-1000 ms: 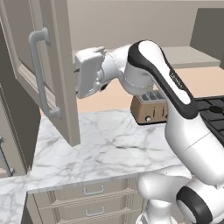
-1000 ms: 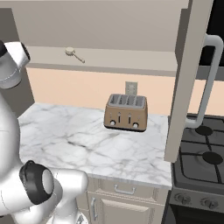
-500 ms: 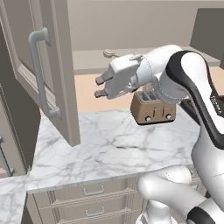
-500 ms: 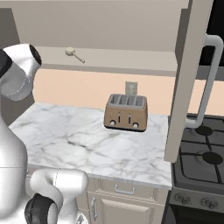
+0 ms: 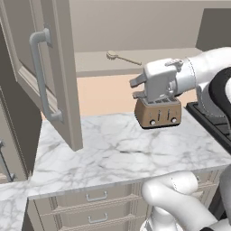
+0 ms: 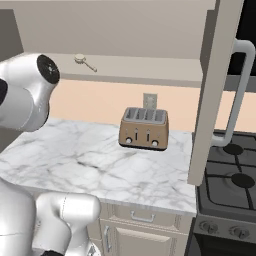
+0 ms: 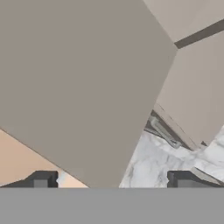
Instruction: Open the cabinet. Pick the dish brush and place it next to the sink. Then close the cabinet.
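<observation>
Nearest the base, a white marble counter (image 5: 122,153) runs across the scene over a row of drawers (image 5: 97,196) with small horizontal pulls. On that counter, toward its back edge, stands a copper-brown four-slot toaster (image 6: 144,128); this is the landmark for the rest.

In the left base view the gripper (image 5: 136,88) hangs in the air just above the toaster, touching nothing. Its jaws stand wide apart and hold nothing; in the hand view the two dark fingertips (image 7: 43,179) sit far from each other at the bottom, with marble and a cabinet face ahead of them.

The cabinet (image 5: 135,27) hangs on the wall above the toaster, with both doors swung open. Its left door (image 5: 43,67) hangs out over the counter well to the left of the toaster, silver bar handle outward. Its right door (image 6: 220,85) stands edge-on just to the right of the toaster, between it and the black gas stove (image 6: 227,185).

The dish brush (image 5: 121,57) lies on the cabinet's bottom shelf, above and behind the toaster and a little to its left, well apart from the gripper. Its round pale head points left and its thin handle runs to the right. A wall outlet (image 6: 149,100) shows on the peach wall directly behind the toaster.
</observation>
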Available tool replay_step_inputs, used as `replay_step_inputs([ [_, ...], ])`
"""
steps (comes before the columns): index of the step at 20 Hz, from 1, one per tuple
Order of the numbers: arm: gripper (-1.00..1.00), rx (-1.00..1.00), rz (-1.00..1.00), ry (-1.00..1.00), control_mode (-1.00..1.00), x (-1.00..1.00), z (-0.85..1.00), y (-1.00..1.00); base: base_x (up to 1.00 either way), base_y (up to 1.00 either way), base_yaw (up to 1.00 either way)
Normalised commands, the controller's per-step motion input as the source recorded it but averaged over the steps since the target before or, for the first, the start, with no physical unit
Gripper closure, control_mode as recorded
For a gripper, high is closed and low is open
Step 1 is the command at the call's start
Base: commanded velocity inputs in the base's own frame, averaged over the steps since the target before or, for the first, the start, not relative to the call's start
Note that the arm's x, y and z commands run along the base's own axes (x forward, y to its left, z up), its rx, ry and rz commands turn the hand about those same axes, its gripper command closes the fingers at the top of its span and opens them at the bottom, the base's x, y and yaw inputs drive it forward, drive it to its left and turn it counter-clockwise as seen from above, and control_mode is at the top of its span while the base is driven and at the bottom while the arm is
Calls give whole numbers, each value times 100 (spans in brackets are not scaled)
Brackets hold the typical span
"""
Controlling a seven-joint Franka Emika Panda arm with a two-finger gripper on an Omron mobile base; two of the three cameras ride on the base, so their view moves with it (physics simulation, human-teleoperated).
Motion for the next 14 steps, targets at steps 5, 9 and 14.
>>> replay_step_inputs([
  [5, -100, -18, -25, 0, -100, 0, 28, -54, 0, 0, 0],
  [9, -100, -28, -26, 0, -100, 0, 13, -56, 0, 0, 0],
  [14, -100, -34, -24, 0, -100, 0, 0, -45, 0, 0, 0],
])
